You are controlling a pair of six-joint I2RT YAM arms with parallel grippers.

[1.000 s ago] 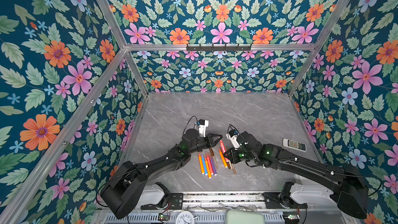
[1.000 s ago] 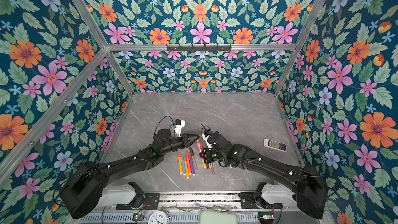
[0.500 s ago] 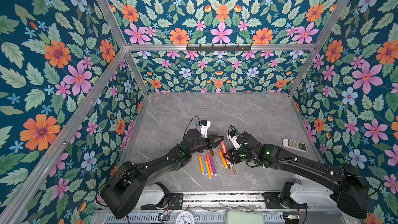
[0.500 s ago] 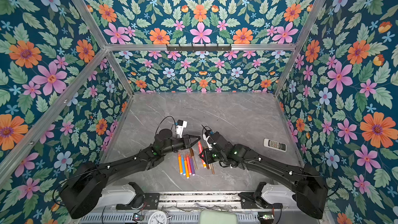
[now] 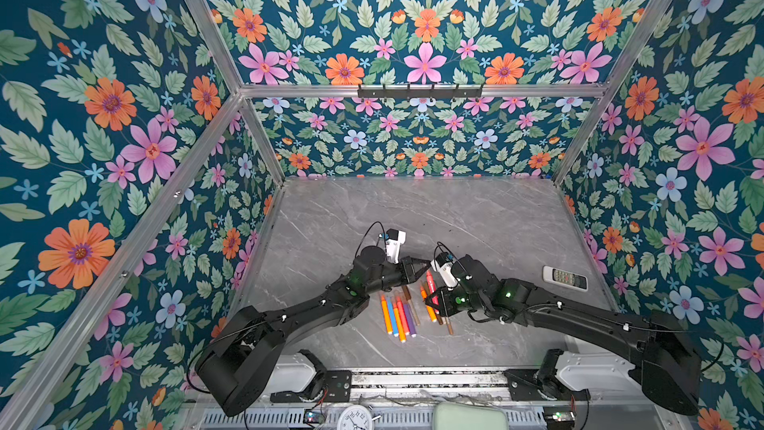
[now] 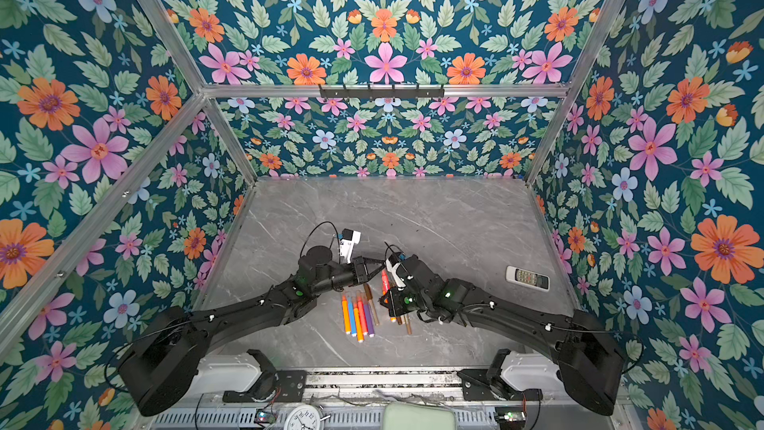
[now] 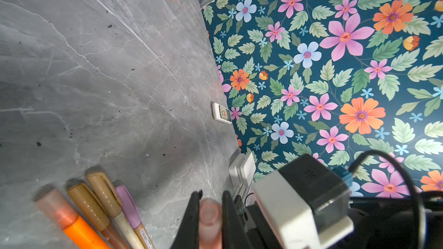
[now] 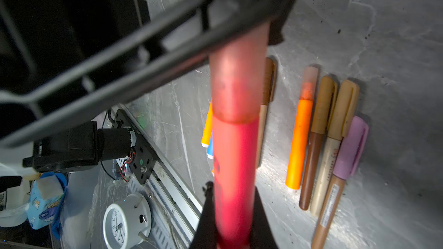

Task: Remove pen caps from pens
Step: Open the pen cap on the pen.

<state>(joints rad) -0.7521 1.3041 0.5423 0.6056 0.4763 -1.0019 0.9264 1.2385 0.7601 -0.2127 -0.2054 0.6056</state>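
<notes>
A red pen (image 5: pixel 430 282) (image 8: pixel 233 159) is held off the table between both grippers. My right gripper (image 8: pixel 231 211) (image 5: pixel 432 297) is shut on its red barrel. Its pen cap (image 8: pixel 237 80), translucent and pinkish, sits on the pen's far end, and my left gripper (image 7: pixel 211 211) (image 5: pixel 423 268) is shut on it. Several capped pens (image 5: pixel 397 316) (image 6: pixel 357 316) in orange, blue, red and purple lie side by side on the table below the grippers. Orange, brown, gold and purple pens (image 8: pixel 318 140) lie beside them, part hidden under my right arm in both top views.
A white remote control (image 5: pixel 564 277) (image 7: pixel 221 113) lies near the right wall. A small clock (image 5: pixel 356 419) (image 8: pixel 127 221) stands beyond the table's front rail. Floral walls close in the grey marble table (image 5: pixel 413 217) on three sides.
</notes>
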